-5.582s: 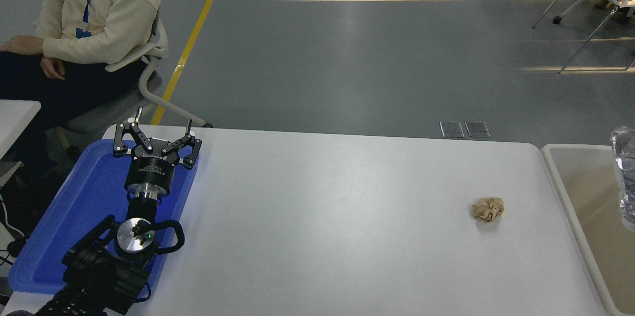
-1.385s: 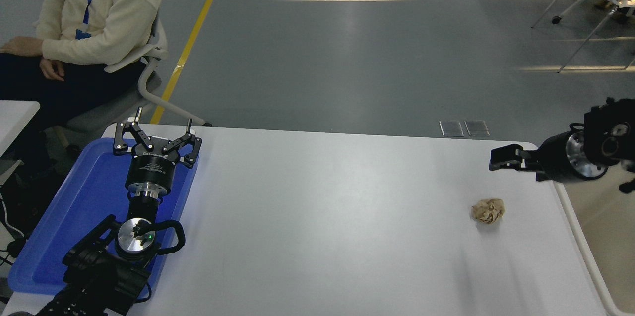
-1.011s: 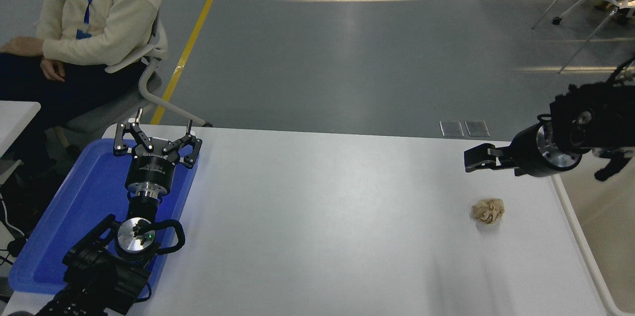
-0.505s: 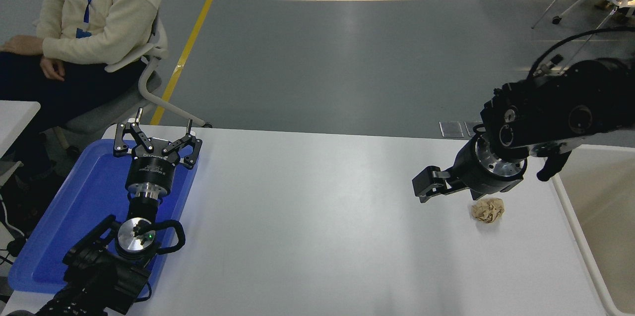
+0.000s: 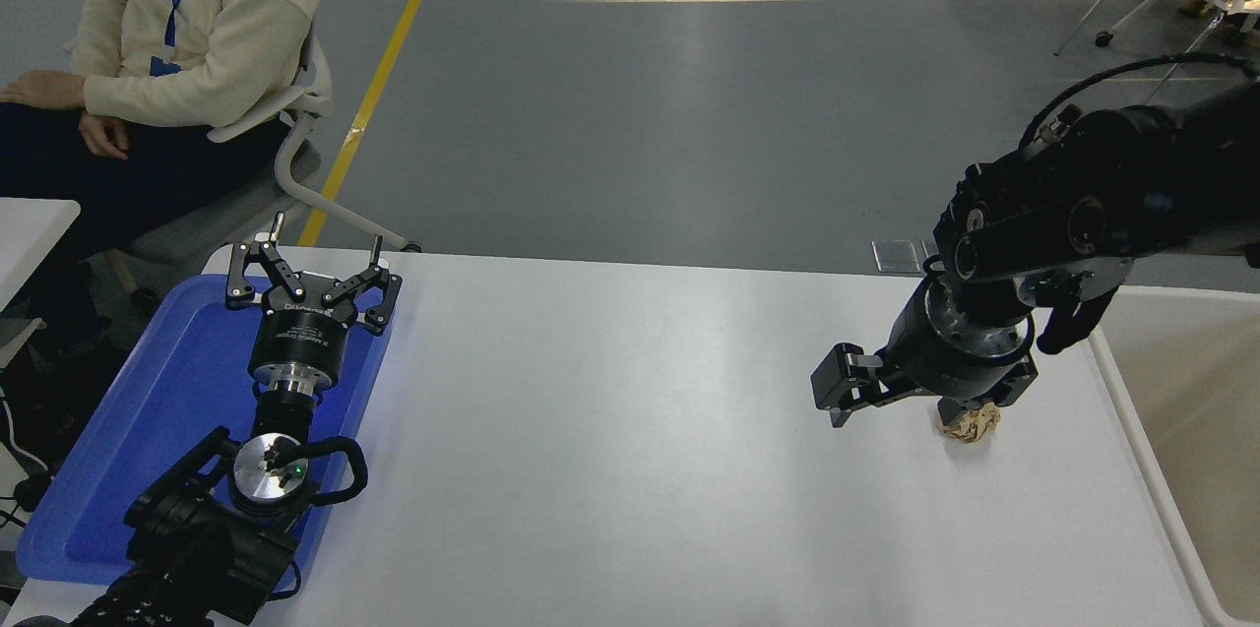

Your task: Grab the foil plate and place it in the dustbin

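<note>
The foil plate does not show anywhere in the head view. The dustbin (image 5: 1206, 410) stands at the right edge beside the table, with an off-white rim and beige inner walls. My right gripper (image 5: 898, 403) hangs open and high over the table's right part, pointing down. One finger is out to the left and the other shows in front of the small crumpled tan paper ball (image 5: 970, 423), whose top it partly covers. My left gripper (image 5: 311, 275) rests open over the blue tray (image 5: 118, 450) at the lower left.
A person in a cream sweater (image 5: 197, 17) sits on a chair beyond the table's far left corner. Another white table's corner (image 5: 30, 223) shows at the left edge. Chair legs (image 5: 1132, 7) stand at the top right.
The right arm swung in from the right edge above the dustbin, leftward to high over the table's right part. The foil plate seen at the right edge earliest is gone from view.
</note>
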Robot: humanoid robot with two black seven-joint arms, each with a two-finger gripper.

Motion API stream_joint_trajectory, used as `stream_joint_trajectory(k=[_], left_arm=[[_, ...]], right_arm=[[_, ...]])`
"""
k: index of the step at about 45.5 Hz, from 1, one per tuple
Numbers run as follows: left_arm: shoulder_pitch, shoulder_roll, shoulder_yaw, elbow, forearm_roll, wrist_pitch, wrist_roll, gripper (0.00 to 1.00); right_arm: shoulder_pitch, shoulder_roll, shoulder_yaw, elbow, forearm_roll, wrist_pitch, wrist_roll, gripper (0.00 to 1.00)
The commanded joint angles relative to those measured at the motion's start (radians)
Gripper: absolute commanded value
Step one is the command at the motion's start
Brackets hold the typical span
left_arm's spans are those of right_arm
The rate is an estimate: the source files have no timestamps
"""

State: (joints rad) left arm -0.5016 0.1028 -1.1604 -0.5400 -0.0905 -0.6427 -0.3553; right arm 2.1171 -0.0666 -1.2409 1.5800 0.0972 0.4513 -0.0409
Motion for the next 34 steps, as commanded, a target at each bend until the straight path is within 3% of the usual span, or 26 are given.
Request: stream_joint_trajectory(k=[1,9,34], left_arm=[[0.0,0.0,0.001,0.0,0.0,0.0,0.001,1.0],[0.0,0.0,-0.001,0.0,0.0,0.0,-0.001,1.0],[0.0,0.0,0.001,0.0,0.0,0.0,-0.001,1.0]], right_arm=[[-0.008,0.001,-0.008,-0.011,0.03,0.015,0.007,1.0],[0.0,-0.009,-0.017,-0.005,-0.027,0.061,0.012,1.0],[0.096,-0.075,-0.003,0.003,-0.036,0.155,0.019,1.0]])
